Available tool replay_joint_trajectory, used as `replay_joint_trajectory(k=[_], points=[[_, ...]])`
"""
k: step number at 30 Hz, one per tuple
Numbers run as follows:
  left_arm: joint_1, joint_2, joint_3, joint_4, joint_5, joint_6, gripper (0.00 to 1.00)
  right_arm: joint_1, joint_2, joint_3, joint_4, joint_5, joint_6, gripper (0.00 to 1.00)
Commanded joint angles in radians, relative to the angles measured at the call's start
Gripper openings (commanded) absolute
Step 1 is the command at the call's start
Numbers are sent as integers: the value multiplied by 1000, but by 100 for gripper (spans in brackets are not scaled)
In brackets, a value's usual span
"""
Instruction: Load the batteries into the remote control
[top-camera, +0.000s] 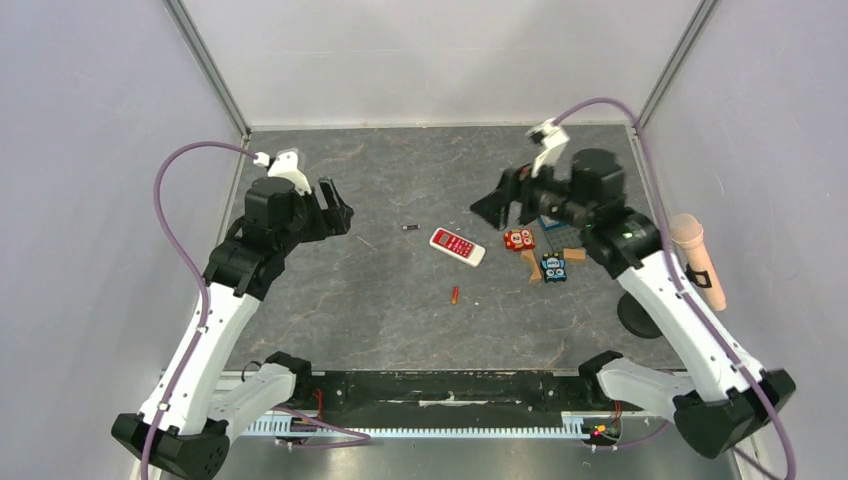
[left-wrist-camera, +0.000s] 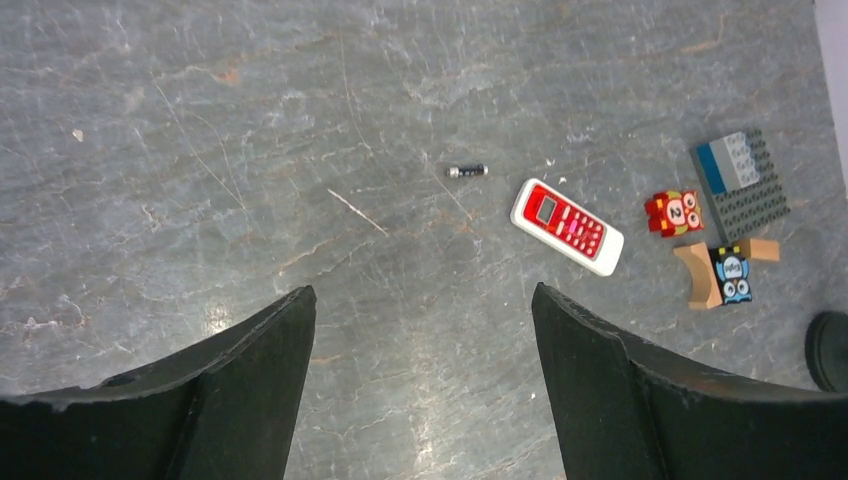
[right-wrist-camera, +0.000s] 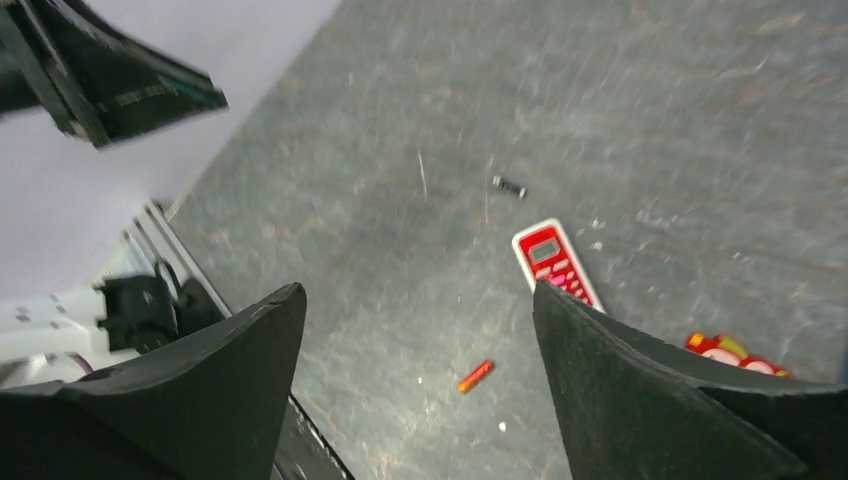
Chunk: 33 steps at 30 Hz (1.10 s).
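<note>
The remote control (top-camera: 457, 246) lies red face up in the middle of the table, also in the left wrist view (left-wrist-camera: 566, 226) and the right wrist view (right-wrist-camera: 553, 263). The dark battery (top-camera: 408, 228) (left-wrist-camera: 467, 171) (right-wrist-camera: 509, 186) rests just left of it. The orange-red battery (top-camera: 454, 294) (right-wrist-camera: 476, 376) lies nearer the front edge. My left gripper (top-camera: 335, 210) (left-wrist-camera: 423, 300) hovers open at the table's left, empty. My right gripper (top-camera: 497, 205) (right-wrist-camera: 418, 300) is raised open right of the remote, nothing between its fingers.
Right of the remote sit a small red block with white circles (top-camera: 518, 239), a blue-faced block with wooden pieces (top-camera: 553, 266) and a grey studded plate (left-wrist-camera: 742, 186). A beige cylinder (top-camera: 697, 260) and a black round foot (top-camera: 640, 315) stand at the right edge.
</note>
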Motion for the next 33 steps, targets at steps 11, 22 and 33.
replay_joint_trajectory(k=[11, 22, 33], points=[[3, -37, -111, 63, 84, -44, 84, 299, 392, -108, 41, 456, -328, 98], [3, 3, -152, 118, 139, -30, 83, 218, 741, 69, -14, 334, -455, 98], [4, 17, -201, 182, 180, -19, 83, 162, 898, 161, -115, 249, -522, 96]])
